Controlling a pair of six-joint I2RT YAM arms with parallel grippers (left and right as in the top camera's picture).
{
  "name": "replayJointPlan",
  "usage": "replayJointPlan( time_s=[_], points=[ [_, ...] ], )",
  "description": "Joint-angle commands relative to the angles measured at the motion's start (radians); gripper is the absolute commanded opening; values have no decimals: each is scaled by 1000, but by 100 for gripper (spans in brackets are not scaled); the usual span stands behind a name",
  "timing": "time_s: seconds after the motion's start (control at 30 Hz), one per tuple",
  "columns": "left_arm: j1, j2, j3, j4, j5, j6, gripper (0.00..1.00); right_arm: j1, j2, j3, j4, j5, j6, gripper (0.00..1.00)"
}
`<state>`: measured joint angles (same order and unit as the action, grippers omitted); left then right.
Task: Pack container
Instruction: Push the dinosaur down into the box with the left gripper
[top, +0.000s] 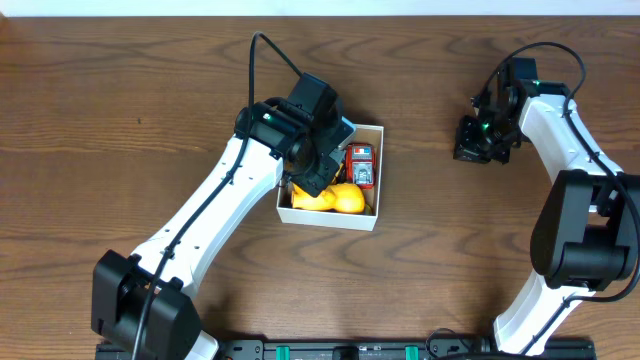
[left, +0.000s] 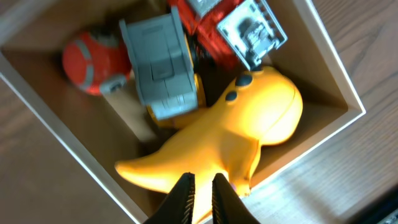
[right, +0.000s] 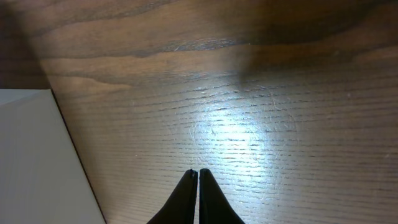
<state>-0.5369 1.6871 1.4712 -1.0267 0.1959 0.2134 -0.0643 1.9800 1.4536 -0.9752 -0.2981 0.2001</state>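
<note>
White card on the outside and brown card on the inside: that is how your small square open-topped cardboard box looks. It has thin white rims all round the top. You can see it near the middle of the dark brown wooden table, sitting flat.

Look down through your left wrist camera and you see right into the box. A smooth yellow plastic dinosaur toy lies across the brown floor and takes up most of the room. Behind it sits a blocky grey plastic toy. A round red toy is tucked in one corner, just beside the grey one. A red and silver toy car lies at the far side.

Your left gripper hangs over the box, just above the yellow toy's thin end. Its two black fingers are only a little way apart, and yellow shows in the gap. You cannot tell if they are pinching the toy.

Your right gripper is well apart from the box, off to the side over bare wood. In its own camera the right gripper has its fingers pressed together with nothing between them.
</note>
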Motion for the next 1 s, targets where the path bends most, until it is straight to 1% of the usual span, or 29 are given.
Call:
replayJointPlan(
  time_s=[0.0, 0.13, 0.2, 0.47, 0.57, 0.67, 0.97],
  points=[
    [2, 2, 2, -22, 24, -63, 10, 6, -26, 0, 0, 0, -14, 6],
    [2, 4, -20, -31, 95, -71, 6, 6, -26, 0, 0, 0, -14, 6],
    [2, 8, -38, -31, 108, -72, 6, 6, -26, 0, 0, 0, -14, 5],
    [2, 42, -81, -30, 108, -74, 6, 6, -26, 0, -1, 0, -14, 6],
    [2, 64, -107, -2, 108, -74, 6, 6, -26, 0, -1, 0, -14, 6],
    [2, 100, -140, 39, 108, -74, 6, 6, -26, 0, -1, 0, -14, 5],
    [2, 204, -145, 53, 107, -74, 6, 6, -26, 0, -2, 0, -14, 5]
  ],
)
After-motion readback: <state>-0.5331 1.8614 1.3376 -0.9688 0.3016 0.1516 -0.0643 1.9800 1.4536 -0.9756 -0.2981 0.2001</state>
